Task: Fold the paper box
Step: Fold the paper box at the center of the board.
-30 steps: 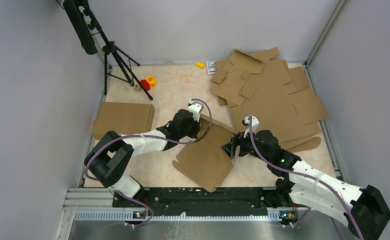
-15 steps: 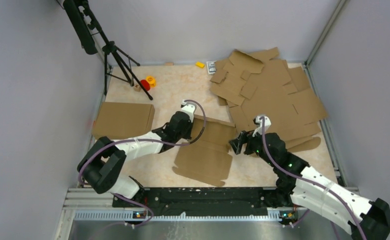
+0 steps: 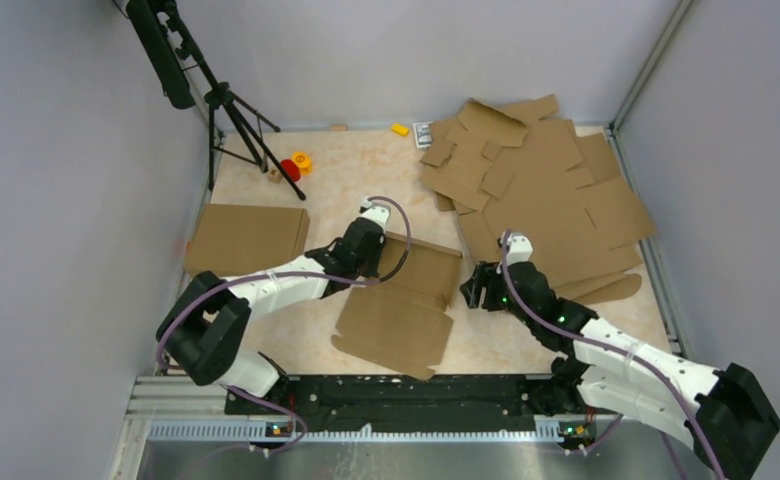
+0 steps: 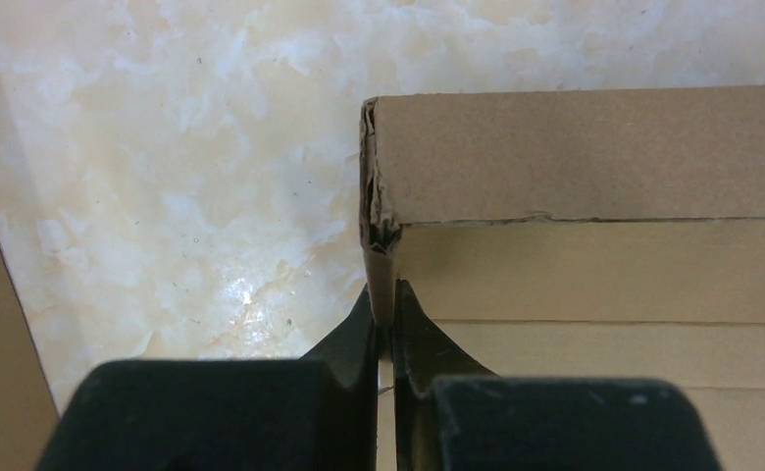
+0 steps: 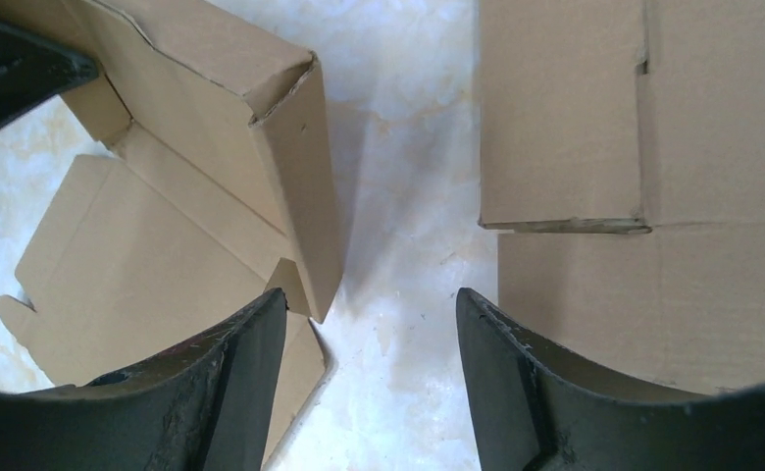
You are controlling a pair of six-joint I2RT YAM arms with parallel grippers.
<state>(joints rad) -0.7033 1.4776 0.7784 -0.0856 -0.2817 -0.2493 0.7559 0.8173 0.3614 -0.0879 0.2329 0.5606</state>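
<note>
2 grippers: the left gripper (image 4: 385, 306) has its jaws pinched almost fully together on the raised side wall of the paper box (image 3: 398, 305), clamping the cardboard edge just below a crushed corner. The box sits partly folded on the marbled table (image 3: 366, 170) between the arms, with the far wall upright and the front panel flat. The right gripper (image 5: 369, 299) has its jaws wide apart and holds nothing, over bare table between the box's right wall and the pile of flat cardboard blanks (image 3: 541, 190). The small printed card (image 3: 423, 131) at the far edge is too small to read.
</note>
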